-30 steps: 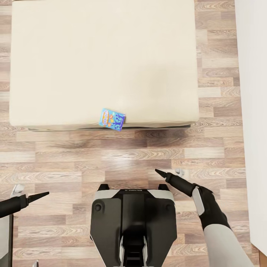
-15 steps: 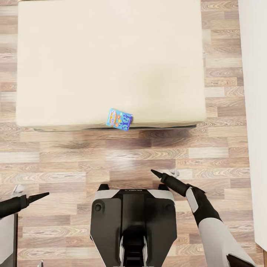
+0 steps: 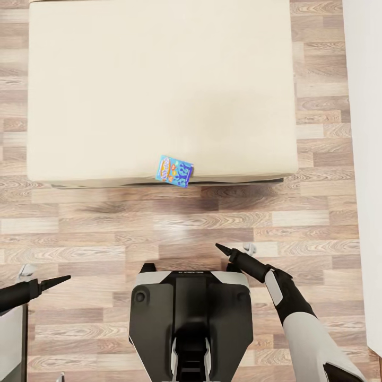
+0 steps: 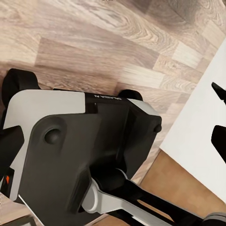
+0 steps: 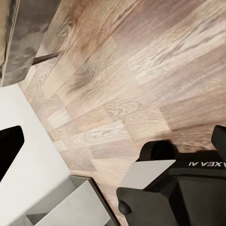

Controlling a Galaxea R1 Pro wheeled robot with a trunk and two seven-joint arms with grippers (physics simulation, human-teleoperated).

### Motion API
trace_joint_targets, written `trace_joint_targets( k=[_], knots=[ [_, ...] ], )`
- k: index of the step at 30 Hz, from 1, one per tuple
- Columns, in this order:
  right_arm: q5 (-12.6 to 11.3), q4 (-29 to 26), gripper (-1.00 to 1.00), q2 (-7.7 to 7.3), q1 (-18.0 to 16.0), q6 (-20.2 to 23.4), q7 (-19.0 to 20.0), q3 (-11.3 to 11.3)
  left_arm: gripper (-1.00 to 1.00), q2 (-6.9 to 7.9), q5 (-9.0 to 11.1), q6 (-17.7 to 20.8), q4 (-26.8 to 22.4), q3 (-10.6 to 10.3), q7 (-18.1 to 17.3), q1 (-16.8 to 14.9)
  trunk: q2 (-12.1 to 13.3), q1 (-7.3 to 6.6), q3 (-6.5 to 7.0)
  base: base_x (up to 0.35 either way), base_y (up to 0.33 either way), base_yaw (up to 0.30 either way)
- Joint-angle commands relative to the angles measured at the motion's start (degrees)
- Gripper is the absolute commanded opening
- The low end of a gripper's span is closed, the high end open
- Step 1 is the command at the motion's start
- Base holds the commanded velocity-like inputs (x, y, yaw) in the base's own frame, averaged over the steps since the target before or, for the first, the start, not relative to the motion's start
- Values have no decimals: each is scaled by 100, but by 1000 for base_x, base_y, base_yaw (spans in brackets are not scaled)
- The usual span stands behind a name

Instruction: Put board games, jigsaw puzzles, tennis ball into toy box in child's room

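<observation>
Entry, as I read it from the remote station:

Bed (image 3: 106, 79): cream top, seen from above in the head view, plank floor (image 3: 159, 223) on three sides; white wall (image 3: 369, 159) to my right.

Board game (image 3: 174, 171): one small blue box with bright print, lying flat at the very near edge of the bed, a corner seeming to overhang slightly; untouched, well apart from both arms. The task names two games on the bed; I can find only this one on the mattress (the other may already be dealt with, though I cannot confirm it from here).

Left gripper (image 3: 55, 280): low at my left, above the floor beside the base (image 3: 191, 318); holding nothing; its tips read as one dark point in the head view, so I cannot tell how far apart they stand.

Right gripper (image 3: 223, 248): forward of the base's right corner, pointing toward the bed, nothing in its grasp; its spread I cannot tell either.

Progress, by my judgement: this game is not yet picked up; I still have floor to cross before it is within reach; table, toy box, puzzles and tennis ball are not before me, so their status stays unrecorded.
</observation>
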Motion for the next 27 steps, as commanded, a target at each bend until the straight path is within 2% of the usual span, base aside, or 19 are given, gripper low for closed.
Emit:
trace_joint_targets(
  k=[1,7,11,15,27],
  knots=[
    [-19,-4,100,7,-2,40,23,-27,100,2,12,61,2,1,-16,-2,-9,4,-5,0,126,0],
    [-8,-4,100,85,-1,-131,64,3,100,4,12,59,2,9,-29,-2,-9,4,-5,0,141,0],
    [-6,3,100,179,-1,-286,105,12,100,5,12,56,2,11,-36,-2,-9,4,-5,0,40,0],
    [-5,5,100,209,1,-327,227,18,100,5,12,54,2,12,-37,-4,-9,4,-5,0,14,0],
    [-24,6,100,186,75,-381,1309,-20,100,5,12,50,2,13,-44,-6,-9,4,-5,19,85,0]
  ],
)
